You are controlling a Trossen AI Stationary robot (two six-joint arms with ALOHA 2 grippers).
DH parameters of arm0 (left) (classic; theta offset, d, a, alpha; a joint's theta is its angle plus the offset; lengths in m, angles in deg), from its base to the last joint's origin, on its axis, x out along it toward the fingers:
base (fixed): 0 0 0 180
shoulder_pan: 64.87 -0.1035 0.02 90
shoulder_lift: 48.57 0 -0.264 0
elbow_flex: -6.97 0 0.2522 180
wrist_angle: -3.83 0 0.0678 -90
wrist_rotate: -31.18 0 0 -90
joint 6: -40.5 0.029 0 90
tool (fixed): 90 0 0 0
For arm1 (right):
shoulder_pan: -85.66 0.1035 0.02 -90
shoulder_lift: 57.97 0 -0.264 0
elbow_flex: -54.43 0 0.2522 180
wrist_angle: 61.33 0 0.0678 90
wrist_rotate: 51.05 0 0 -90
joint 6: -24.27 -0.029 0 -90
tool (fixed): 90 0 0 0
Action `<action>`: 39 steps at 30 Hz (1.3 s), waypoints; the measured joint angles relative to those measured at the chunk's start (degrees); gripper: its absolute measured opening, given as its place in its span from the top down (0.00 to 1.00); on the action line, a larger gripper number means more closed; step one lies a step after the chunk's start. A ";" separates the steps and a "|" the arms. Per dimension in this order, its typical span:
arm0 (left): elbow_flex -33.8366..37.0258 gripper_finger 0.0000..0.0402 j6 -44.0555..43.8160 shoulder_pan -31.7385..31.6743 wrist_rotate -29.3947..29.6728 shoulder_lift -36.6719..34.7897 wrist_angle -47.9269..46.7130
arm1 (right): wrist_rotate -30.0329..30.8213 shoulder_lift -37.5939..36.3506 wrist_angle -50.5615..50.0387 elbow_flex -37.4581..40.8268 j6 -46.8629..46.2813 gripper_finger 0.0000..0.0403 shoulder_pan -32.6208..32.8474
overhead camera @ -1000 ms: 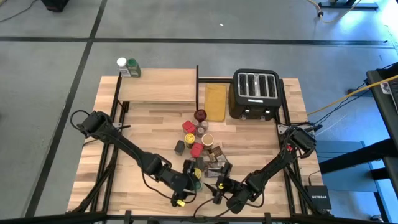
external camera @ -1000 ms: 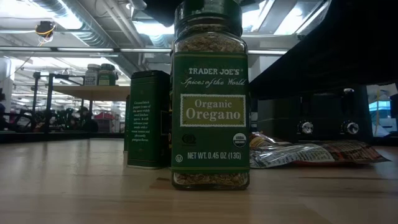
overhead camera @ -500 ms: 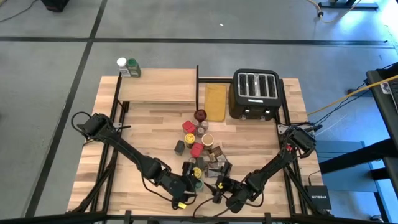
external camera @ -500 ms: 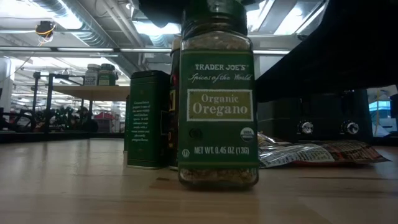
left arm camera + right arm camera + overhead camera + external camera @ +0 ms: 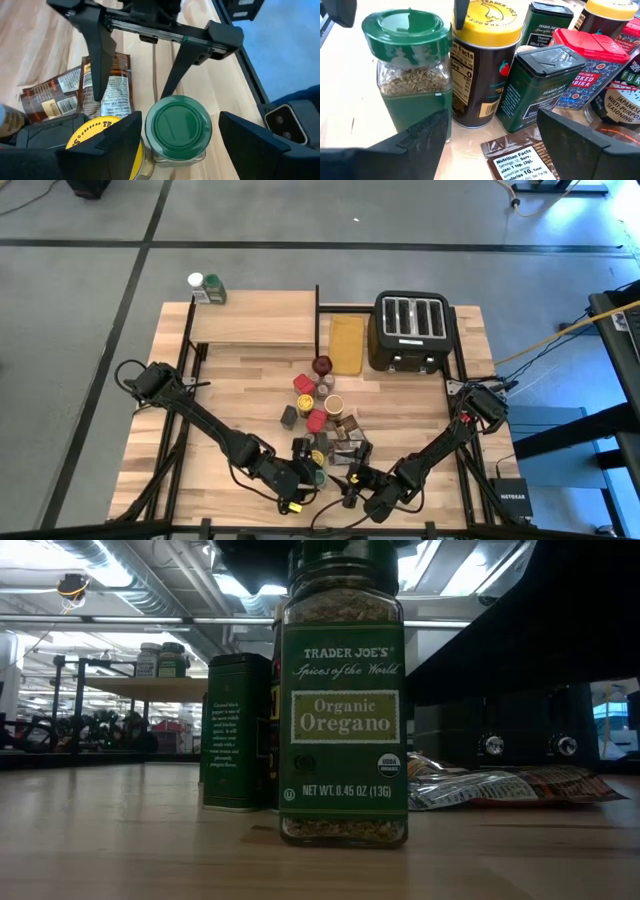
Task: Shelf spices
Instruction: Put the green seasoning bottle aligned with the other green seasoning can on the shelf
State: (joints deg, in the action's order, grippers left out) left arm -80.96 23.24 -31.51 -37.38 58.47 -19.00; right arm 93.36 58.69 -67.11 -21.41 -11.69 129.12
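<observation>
An oregano jar with a green lid [image 5: 177,125] stands upright on the table near its front edge, and fills the low view [image 5: 342,710]. My left gripper [image 5: 303,463] comes from above, open, with one finger on each side of the lid. A yellow-lidded jar [image 5: 485,50] and a green tin [image 5: 540,80] stand right beside it. My right gripper [image 5: 353,480] is open and empty, low, just right of the jar, facing the spice cluster [image 5: 320,415]. The shelf [image 5: 255,318] at the far left carries two jars [image 5: 205,288]. My left gripper's fingers point down on either side of the oregano jar's green lid [image 5: 150,131]. One finger [image 5: 462,10] stands between this lid and the yellow-lidded jar, the other [image 5: 340,10] stands apart from the lid. I cannot tell whether either touches it. The jar stands on the table.
A black toaster [image 5: 412,330] stands at the far right, with a tan-yellow board [image 5: 347,343] left of it and a dark red knob [image 5: 322,364] nearby. Flat packets [image 5: 500,787] lie right of the jar. Bare tabletop lies at the left [image 5: 220,395].
In the low view the oregano jar has shifted a little sideways and come back near its earlier place, still upright on the table. My left gripper has stayed over it.
</observation>
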 joint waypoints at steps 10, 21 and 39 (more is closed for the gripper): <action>-0.09 0.35 -1.27 0.39 0.26 0.46 -0.47 | -0.02 0.00 0.03 0.00 0.02 0.23 0.00; -0.09 0.35 1.44 0.61 -0.89 0.53 -0.38 | -0.02 0.00 0.03 0.00 -0.20 0.23 0.00; 0.04 0.35 2.96 0.84 -1.26 0.75 -0.75 | 0.00 0.00 -0.04 0.00 -0.17 0.23 0.00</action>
State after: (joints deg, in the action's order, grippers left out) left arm -80.92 26.20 -30.66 -38.64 59.22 -19.76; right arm 93.36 58.69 -67.15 -21.41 -11.87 129.12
